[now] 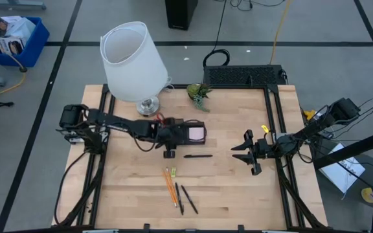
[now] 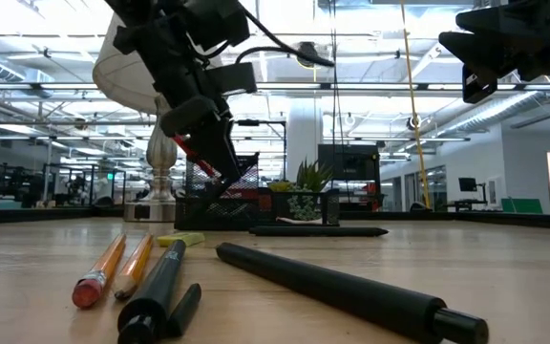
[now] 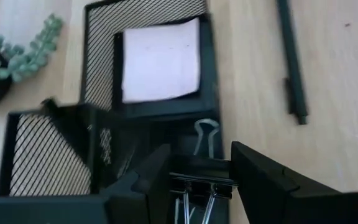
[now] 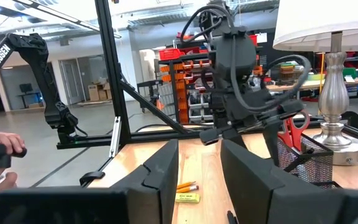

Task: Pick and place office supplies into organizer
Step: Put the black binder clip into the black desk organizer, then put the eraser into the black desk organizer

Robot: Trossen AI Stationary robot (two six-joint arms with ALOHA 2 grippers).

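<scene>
While the left gripper (image 3: 201, 180) pinches a binder clip (image 3: 199, 186) over the organizer (image 1: 188, 134), where the pink sticky-note pad (image 3: 160, 60) and scissors (image 4: 293, 129) already sit, pencils (image 1: 170, 184) and pens (image 1: 184, 197) remain on the table (image 1: 238, 194); the right gripper (image 1: 250, 155) waits, spread and empty.

Black mesh organizer (image 3: 148, 112) holding pink sticky pad (image 3: 160, 59), two orange pencils (image 1: 169, 184) beside two black pens (image 1: 184, 197), third pen (image 1: 198, 156) apart

A white-shaded lamp (image 1: 135, 61) stands near a small green plant (image 1: 199, 92).
</scene>
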